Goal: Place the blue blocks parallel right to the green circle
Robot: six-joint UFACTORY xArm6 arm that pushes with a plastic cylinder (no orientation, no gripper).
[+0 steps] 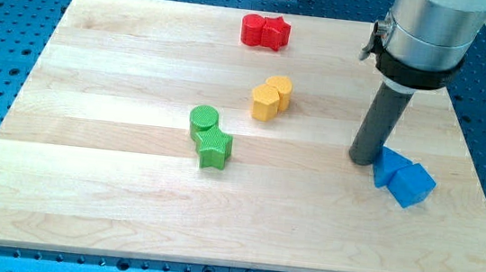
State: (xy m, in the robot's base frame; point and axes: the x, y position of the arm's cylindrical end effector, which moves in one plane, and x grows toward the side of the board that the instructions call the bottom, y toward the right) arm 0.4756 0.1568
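Note:
Two blue blocks lie touching at the view's right: a blue block of unclear shape [390, 167] and a blue cube [413, 184] just right and below it. My tip [365, 160] rests on the board right against the left side of the first blue block. The green circle [204, 119] stands left of the board's middle, with a green star [214, 147] touching it from below. The blue blocks are far to the right of the green circle and a little lower.
Two yellow blocks [270, 97] sit touching, up and right of the green pair. Two red blocks [265, 31] sit touching near the view's top edge. The wooden board [84, 183] lies on a blue perforated table.

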